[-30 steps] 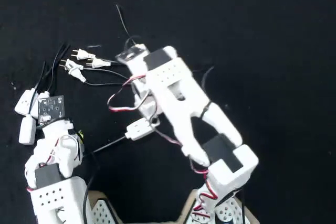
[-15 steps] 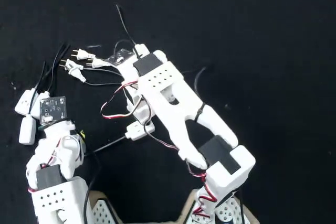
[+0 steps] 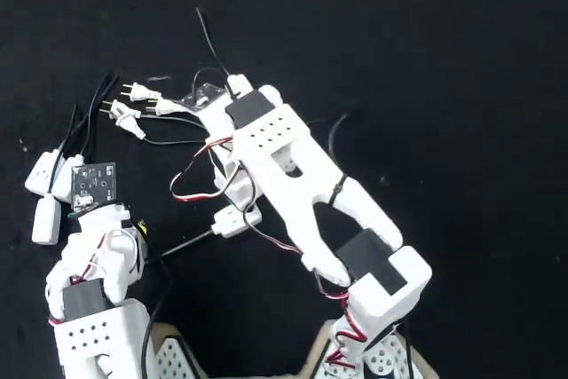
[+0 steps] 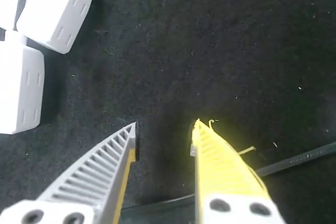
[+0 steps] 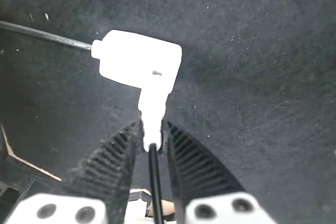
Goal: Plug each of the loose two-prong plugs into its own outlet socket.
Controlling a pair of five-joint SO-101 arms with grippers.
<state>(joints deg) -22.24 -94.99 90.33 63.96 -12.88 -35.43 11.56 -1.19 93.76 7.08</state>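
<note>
Gripping plug [image 5: 153, 109] at socket [image 5: 137, 59], right claw [image 5: 150, 132] clenched, left claw [image 4: 164, 129] released over bare cloth [image 4: 236, 35]

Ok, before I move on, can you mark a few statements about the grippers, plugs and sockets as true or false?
1. The right gripper is shut on the white plug that sits in the white socket block. True.
2. The left gripper grips a socket block. False: it is open and empty above the black table cloth.
3. Several loose white two-prong plugs lie unplugged on the cloth. True.
4. The white socket blocks near the left gripper have plugs in them. False: their visible slots are empty.
</note>
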